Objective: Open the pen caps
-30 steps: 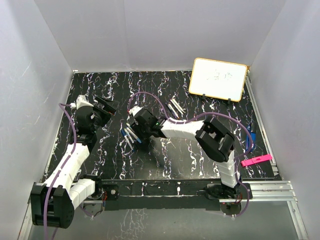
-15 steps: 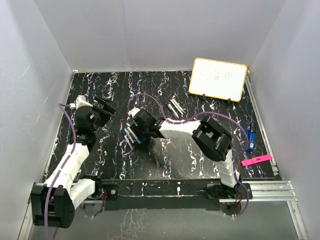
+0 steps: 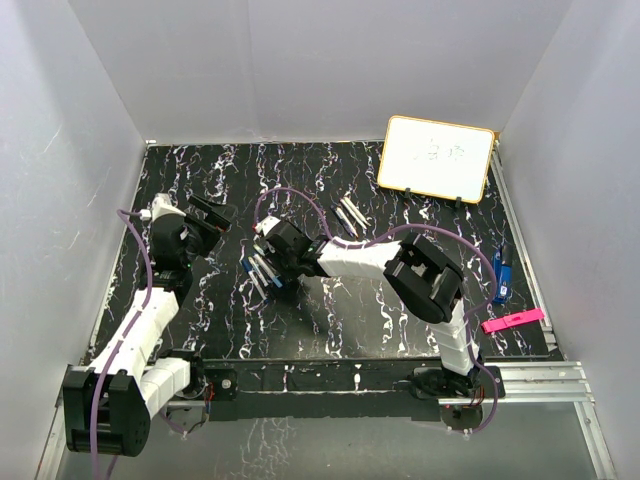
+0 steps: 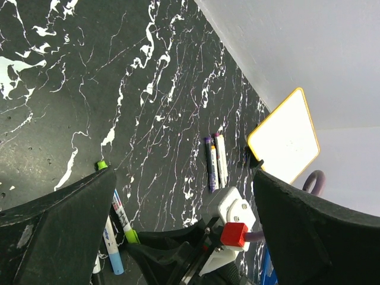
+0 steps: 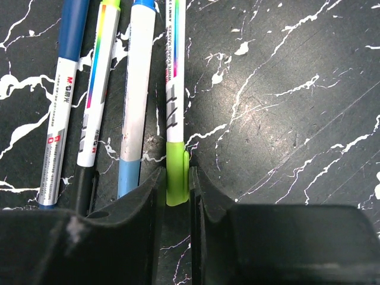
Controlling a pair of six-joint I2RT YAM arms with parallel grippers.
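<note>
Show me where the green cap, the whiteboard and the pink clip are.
green cap (image 5: pixel 176 172), right wrist view, middle of the cap.
whiteboard (image 3: pixel 437 157), top external view, centre of its white face.
pink clip (image 3: pixel 512 321), top external view, middle of the strip.

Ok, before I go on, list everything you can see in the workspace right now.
pen row: four, white barrels, side by side, left of table centre
green cap: one, on the rightmost pen of the row, between the right end effector's fingers
pen pair: two, white with purple ends, together, toward the whiteboard
whiteboard: one, white, yellow-edged, far right
blue object: one, right edge
pink strip: one, near right
table: black, white-veined
left end effector: open, left of the pen row
right end effector: shut on the green cap
</note>
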